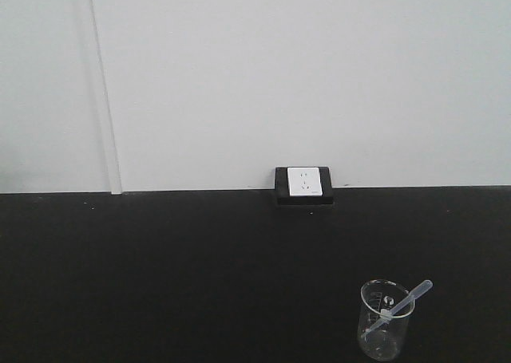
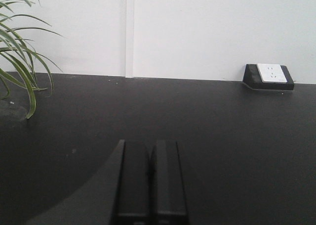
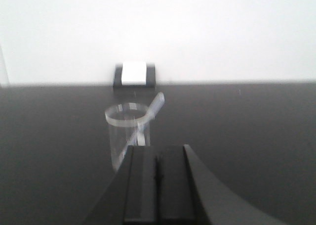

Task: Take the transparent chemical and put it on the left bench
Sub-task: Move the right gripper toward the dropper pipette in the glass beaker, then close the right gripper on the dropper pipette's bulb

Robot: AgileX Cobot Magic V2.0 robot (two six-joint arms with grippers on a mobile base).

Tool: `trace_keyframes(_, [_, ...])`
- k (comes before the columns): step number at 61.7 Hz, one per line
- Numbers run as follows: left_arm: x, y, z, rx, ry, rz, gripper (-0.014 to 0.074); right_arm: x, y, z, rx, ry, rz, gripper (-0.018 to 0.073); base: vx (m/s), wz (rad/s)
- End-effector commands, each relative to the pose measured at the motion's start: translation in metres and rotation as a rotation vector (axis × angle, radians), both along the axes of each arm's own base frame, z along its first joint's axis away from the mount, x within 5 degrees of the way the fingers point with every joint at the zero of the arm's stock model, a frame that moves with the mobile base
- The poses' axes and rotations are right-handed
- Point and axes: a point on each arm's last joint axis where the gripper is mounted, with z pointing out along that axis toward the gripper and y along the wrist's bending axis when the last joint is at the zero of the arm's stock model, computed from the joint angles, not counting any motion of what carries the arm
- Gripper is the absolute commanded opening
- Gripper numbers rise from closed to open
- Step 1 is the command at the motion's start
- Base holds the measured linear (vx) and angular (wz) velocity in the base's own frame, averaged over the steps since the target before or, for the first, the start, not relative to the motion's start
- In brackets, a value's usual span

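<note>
**benchy:** Black desk is running right across the front view, with a plain white wall standing behind it. White socket in a black box is sitting at the back edge, up against the wall.

**kip:** ok, and where's the pipette hanging out?

**benchy:** Pipette is leaning inside the clear beaker, tip down in the glass and bulb end sticking out over the rim toward the right. Beaker's standing upright near the front right of the desk, well apart from the socket.

**kip:** what are the hands doing?

**benchy:** Left hand is hovering over bare desk with its two fingers pressed together. A green plant is poking in at the left of its wrist cam, and the socket is sitting far off to the right. Right hand is pointing straight at the beaker, fingers together too. On that cam the beaker is showing just past the fingertips, the pipette is slanting up to the right, and the socket is lining up behind. It's coming out blurry, but the front view is showing the hand isn't touching the glass.
</note>
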Motion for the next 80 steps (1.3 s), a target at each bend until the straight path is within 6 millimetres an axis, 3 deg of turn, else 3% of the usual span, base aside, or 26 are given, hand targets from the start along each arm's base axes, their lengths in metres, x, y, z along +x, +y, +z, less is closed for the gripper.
trace_keyframes(1, [-0.001, 0.000, 0.003, -0.014, -0.081, -0.001, -0.0003, -0.003, 0.002, 0.020, 0.018, -0.230, 0.027, -0.0008, 0.00, 0.00])
trace_keyframes(8, [-0.001, 0.000, 0.003, -0.014, -0.081, -0.001, -0.0003, -0.006, 0.003, 0.031, 0.014, -0.339, 0.036, -0.0006, 0.00, 0.00])
trace_keyframes(14, [-0.001, 0.000, 0.003, -0.014, -0.081, -0.001, -0.0003, -0.004, 0.001, 0.041, 0.089, -0.262, 0.028, -0.0004, 0.00, -0.01])
trace_keyframes(20, [-0.001, 0.000, 0.003, -0.014, -0.081, -0.001, -0.0003, 0.001, 0.001, 0.068, 0.089, -0.182, 0.014, -0.0004, 0.00, 0.00])
trace_keyframes(27, [-0.001, 0.000, 0.003, -0.014, -0.081, -0.001, -0.0003, 0.020, 0.002, 0.100, 0.019, -0.083, 0.000, -0.0003, 0.00, 0.00])
trace_keyframes(34, [-0.001, 0.000, 0.003, -0.014, -0.081, -0.001, -0.0003, 0.050, 0.004, 0.110, -0.021, 0.007, 0.000, 0.0000, 0.00, 0.00])
trace_keyframes(44, [-0.001, 0.000, 0.003, -0.014, -0.081, -0.001, -0.0003, 0.097, 0.008, 0.102, -0.001, 0.087, 0.010, 0.0008, 0.00, 0.00])
trace_keyframes(58, [-0.001, 0.000, 0.003, -0.014, -0.081, -0.001, -0.0003, 0.142, 0.008, 0.081, 0.169, 0.083, -0.030, 0.0088, 0.00, 0.00])
trace_keyframes(71, [-0.001, 0.000, 0.003, -0.014, -0.081, -0.001, -0.0003, 0.171, 0.008, 0.050, 0.202, 0.163, -0.064, 0.0349, 0.00, 0.00])
trace_keyframes(80, [-0.001, 0.000, 0.003, -0.014, -0.081, -0.001, -0.0003, 0.188, 0.010, 0.035, 0.188, 0.117, -0.061, 0.0540, 0.00, 0.00])
